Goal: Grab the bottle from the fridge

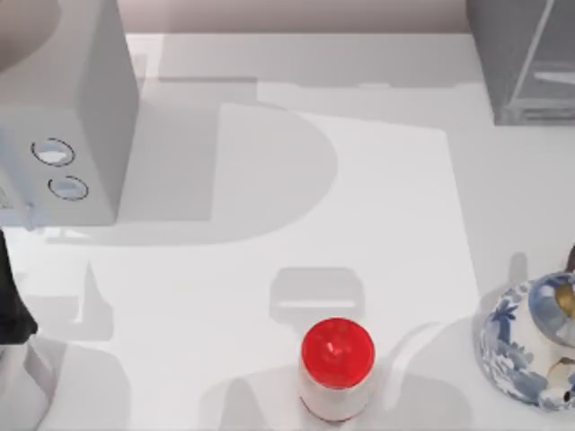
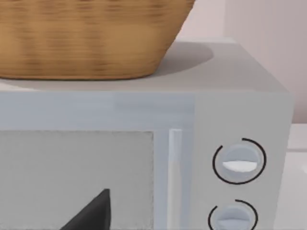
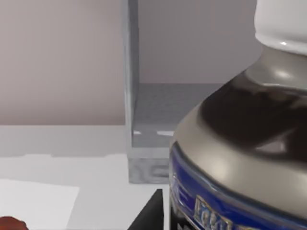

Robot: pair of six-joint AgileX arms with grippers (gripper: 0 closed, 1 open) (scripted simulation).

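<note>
Bottle (image 3: 240,143) w/ white cap n blue label looks already out of the fridge (image 3: 177,110) imo, sitting right by my right gripper (image 3: 149,215), can't tell if it's clamped tho, left gripper (image 2: 91,214) parked facing the microwave (image 2: 240,115).

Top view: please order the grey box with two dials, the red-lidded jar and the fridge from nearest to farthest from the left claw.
From the left claw, at the left edge:
1. Grey box with two dials, back left.
2. Red-lidded jar, front middle.
3. Fridge, back right corner.
</note>
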